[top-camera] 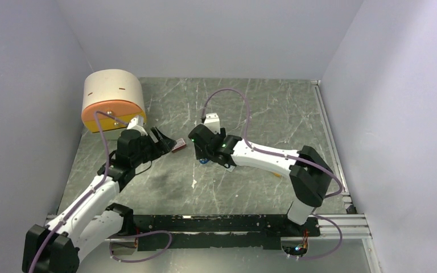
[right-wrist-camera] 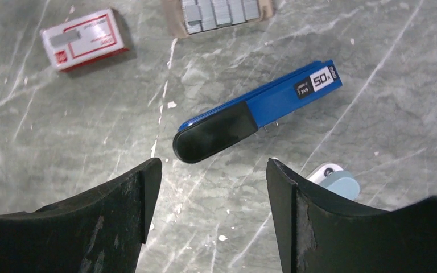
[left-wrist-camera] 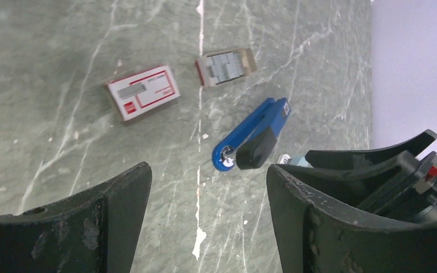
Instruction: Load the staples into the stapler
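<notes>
Blue stapler [right-wrist-camera: 256, 111] lay slanted on the table [right-wrist-camera: 62, 148], just in front of the right gripper [right-wrist-camera: 213, 170], which was nearer than the left gripper [left-wrist-camera: 207, 176]. Staples [right-wrist-camera: 219, 11] sat in their open tray [right-wrist-camera: 172, 23] just past it. Both grippers were partly open and held nothing.

The top view looks down from high behind the arm bases [top-camera: 299, 215], covering the grey marbled tabletop [top-camera: 273, 114]. Both wrist views hang close above it, facing down past their own black fingers [left-wrist-camera: 108, 227]. Each shows the slim blue stapler with black top arm [left-wrist-camera: 251, 129] at one o'clock and the red-and-white cardboard box [left-wrist-camera: 143, 92] at eleven.
</notes>
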Robot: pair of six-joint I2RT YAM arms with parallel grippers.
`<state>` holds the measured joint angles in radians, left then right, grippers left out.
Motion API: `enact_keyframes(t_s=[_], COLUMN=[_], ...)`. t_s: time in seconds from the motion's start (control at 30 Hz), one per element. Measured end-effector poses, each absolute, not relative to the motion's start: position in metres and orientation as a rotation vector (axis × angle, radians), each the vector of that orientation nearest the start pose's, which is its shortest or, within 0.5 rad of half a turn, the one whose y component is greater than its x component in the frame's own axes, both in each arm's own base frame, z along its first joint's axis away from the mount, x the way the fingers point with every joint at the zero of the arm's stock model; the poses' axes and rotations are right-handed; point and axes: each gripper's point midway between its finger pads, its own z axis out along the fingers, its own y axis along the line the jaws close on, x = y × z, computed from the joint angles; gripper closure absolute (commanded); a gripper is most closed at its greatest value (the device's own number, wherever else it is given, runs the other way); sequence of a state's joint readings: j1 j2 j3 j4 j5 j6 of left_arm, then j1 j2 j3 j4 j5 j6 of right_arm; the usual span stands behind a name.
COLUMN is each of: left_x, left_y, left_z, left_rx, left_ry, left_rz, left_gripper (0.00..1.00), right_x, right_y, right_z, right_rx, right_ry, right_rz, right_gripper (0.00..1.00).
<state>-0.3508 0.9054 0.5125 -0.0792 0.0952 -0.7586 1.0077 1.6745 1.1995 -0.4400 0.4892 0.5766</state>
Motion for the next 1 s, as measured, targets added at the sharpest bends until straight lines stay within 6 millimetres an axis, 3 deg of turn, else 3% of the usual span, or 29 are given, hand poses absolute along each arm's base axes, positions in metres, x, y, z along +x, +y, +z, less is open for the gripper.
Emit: enact_keyframes(t_s=[0.17,0.47,0.6,0.73,0.9,1.0], left_x=[0.266,0.262,0.261,0.261,0.263,0.263], left_y=[-0.138,-0.139,-0.142,-0.145,-0.156,-0.163], left_z=[0.126,0.1,0.094,0.091,0.083,0.077], left_rx=[-0.478,-0.505,-0.496,-0.48,-0.435,-0.402], left_ry=[2.117,2.21,2.233,2.245,2.272,2.295], left_rz=[-0.745,-0.719,-0.726,-0.741,-0.788,-0.819], left_gripper=[0.22,0.22,0.24,0.25,0.26,0.25], right_x=[0.276,0.281,0.281,0.28,0.28,0.282], right_y=[0.316,0.319,0.32,0.318,0.305,0.289], right_z=[0.092,0.061,0.051,0.05,0.05,0.049], right_rx=[-0.152,-0.041,-0.041,-0.054,-0.052,-0.036], right_ry=[2.363,2.407,2.423,2.424,2.425,2.434], right_rz=[0.105,-0.005,-0.023,-0.034,-0.049,-0.069], right_gripper=[0.28,0.28,0.43,0.49,0.52,0.48])
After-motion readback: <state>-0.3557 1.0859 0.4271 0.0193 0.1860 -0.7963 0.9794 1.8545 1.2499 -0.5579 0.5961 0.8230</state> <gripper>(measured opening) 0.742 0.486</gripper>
